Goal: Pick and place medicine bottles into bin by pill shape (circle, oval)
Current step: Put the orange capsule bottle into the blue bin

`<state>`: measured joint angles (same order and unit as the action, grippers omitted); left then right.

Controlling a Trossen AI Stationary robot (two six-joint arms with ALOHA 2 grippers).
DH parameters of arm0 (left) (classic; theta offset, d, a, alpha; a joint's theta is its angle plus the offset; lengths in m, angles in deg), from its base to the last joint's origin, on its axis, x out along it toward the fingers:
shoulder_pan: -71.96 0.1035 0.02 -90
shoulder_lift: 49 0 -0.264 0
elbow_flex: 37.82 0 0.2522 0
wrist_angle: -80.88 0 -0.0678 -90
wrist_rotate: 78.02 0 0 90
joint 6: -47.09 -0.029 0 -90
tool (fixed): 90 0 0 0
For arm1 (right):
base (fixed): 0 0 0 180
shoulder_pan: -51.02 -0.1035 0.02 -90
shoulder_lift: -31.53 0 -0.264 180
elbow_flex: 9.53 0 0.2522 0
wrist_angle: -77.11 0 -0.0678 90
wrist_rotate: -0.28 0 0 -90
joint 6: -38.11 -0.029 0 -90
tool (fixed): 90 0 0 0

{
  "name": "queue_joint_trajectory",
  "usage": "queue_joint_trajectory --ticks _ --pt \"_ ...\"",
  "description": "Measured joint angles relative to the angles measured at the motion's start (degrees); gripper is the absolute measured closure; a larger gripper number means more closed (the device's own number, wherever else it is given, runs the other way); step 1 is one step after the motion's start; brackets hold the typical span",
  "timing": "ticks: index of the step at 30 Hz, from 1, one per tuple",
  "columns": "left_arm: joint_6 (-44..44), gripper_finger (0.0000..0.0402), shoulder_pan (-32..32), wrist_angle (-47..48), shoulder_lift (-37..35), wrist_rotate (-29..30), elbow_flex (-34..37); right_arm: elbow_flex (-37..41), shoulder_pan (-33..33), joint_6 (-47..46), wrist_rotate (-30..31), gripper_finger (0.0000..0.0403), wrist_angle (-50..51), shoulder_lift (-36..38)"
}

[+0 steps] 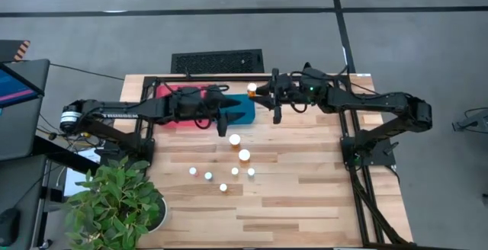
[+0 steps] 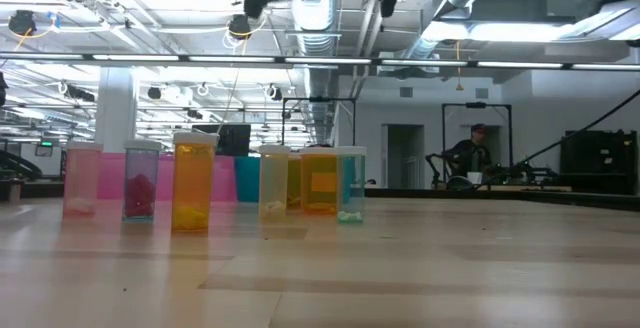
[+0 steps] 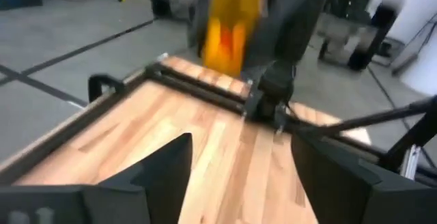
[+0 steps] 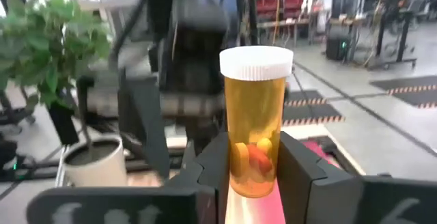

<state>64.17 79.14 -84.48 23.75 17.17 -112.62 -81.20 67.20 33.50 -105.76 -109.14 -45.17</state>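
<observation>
Progress: you have seven medicine bottles [image 1: 235, 139] left at frame centre | right gripper [image 4: 254, 176] clenched on amber bottle [image 4: 255, 125], upper centre beside teal bin [image 1: 245, 110] | left gripper [image 3: 239, 176] released, empty

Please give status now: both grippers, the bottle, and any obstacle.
Right gripper shut on amber bottle, raised over the bins. Left gripper open, empty, facing it closely. Other bottles stand on table. Nothing blocking.

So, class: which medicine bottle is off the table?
The amber bottle clamped upright in the right gripper, held above the trays; the others stand on the table.
</observation>
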Motion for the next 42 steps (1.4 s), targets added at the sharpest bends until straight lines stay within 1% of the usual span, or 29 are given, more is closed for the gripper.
queue_joint_trajectory --ticks 3,6,7,11,15,19,23,27,30,33,37,42 --pt "-1.9 0.0142 1.1 3.9 -2.1 0.7 -3.2 0.0 -0.5 0.6 -0.4 0.0301 3.5 0.1" --pt "-4.8 0.0139 2.1 7.3 -3.5 3.4 -5.9 0.0 -1.0 0.8 -0.5 0.0301 4.3 0.1" --pt "-5.2 0.0139 2.7 9.0 -3.5 3.2 -7.1 0.0 -1.2 0.8 -0.5 0.03 4.7 0.1" --pt "-5.0 0.0139 5.5 19.0 -2.0 -3.1 -12.9 0.0 -2.1 0.8 -0.5 0.03 7.3 -0.1" --pt "-9.3 0.0138 5.9 28.9 2.5 -9.2 -18.8 -0.1 -3.1 1.1 -0.5 0.03 11.6 -0.3" --pt "-13.3 0.0138 5.8 38.1 9.2 -14.8 -27.3 -0.1 -4.3 1.6 -0.5 0.03 15.2 -1.0" --pt "-17.6 0.0138 4.6 47.7 16.7 -16.0 -36.2 -0.2 -5.3 1.6 -0.5 0.03 17.2 -1.4" --pt "-22.1 0.0138 3.1 55.1 21.9 -16.7 -43.4 -0.1 -5.7 1.6 -0.5 0.03 18.7 -1.4" --pt "-23.6 0.0138 2.2 57.4 24.6 -16.3 -46.4 -0.1 -5.7 1.6 -0.5 0.03 20.3 -1.5" --pt "-23.9 0.0138 1.8 56.9 25.5 -16.5 -48.1 -0.1 -5.7 1.6 -0.5 0.03 21.0 -1.5" --pt "-24.0 0.0138 1.8 57.2 25.9 -16.4 -48.2 -0.1 -5.9 1.6 -0.5 0.03 21.4 -1.5" --pt "-24.2 0.0138 1.8 55.5 25.9 -16.2 -48.2 -0.1 -6.6 1.6 -0.5 0.03 21.0 -1.5"
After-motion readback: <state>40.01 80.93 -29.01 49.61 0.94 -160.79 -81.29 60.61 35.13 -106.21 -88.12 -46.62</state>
